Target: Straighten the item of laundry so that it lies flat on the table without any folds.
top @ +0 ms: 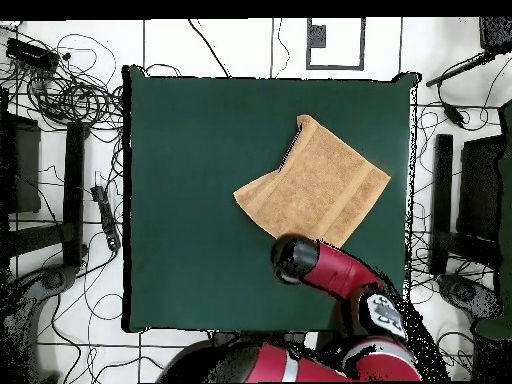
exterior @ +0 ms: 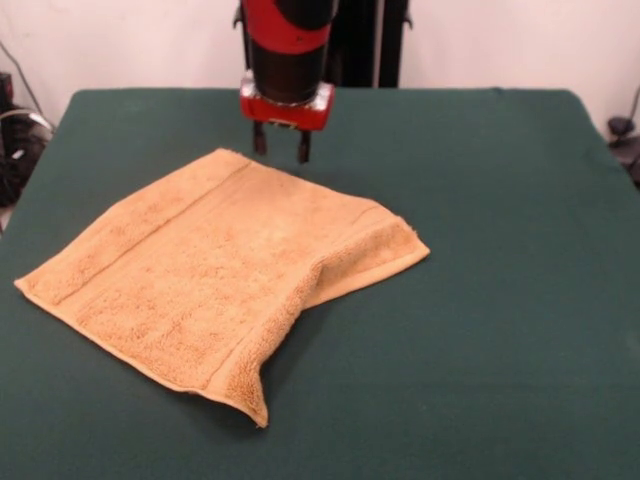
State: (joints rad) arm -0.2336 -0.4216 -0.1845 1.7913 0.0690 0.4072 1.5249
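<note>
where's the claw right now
In the front view the claw hangs open just above the far edge of the towel, left of the table's centre.

The towel (exterior: 210, 280) is golden-orange terry cloth with a looped, slightly mottled pile; a flat woven band of the same colour runs as a smoother stripe near its left edge, and another shows near its right edge. The surface (exterior: 500, 300) is an even dark green, felt-like and unpatterned. The arm (exterior: 288, 40) is red and black, and the pincer (exterior: 281, 148) has a red base with dark fingers.
</note>
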